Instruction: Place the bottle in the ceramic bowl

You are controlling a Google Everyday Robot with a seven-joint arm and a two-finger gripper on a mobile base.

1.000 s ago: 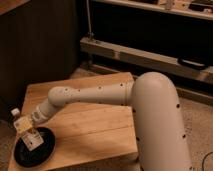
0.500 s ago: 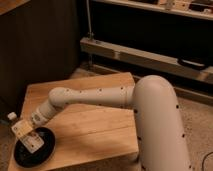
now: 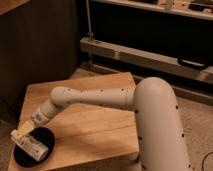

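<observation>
Wooden tabletop (image 3: 95, 125) fills the lower middle of my view. Nearest, at seven o'clock, the bottle (image 3: 29, 143), cream with a pale label, lies tilted inside the glossy black ceramic bowl (image 3: 46, 136). My gripper (image 3: 25, 131) sits on its upper end; whether the jaws grip I cannot tell. Behind stands a metal shelf (image 3: 150, 57).

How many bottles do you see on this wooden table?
1. The bottle lies over the black bowl at the table's front left corner, at the gripper.

Bottle (image 3: 31, 145): we note cream-white.
Ceramic bowl (image 3: 47, 138): glossy black.
Gripper (image 3: 24, 131), over bowl: pale tan.
Table (image 3: 95, 125): light wood grain.
</observation>
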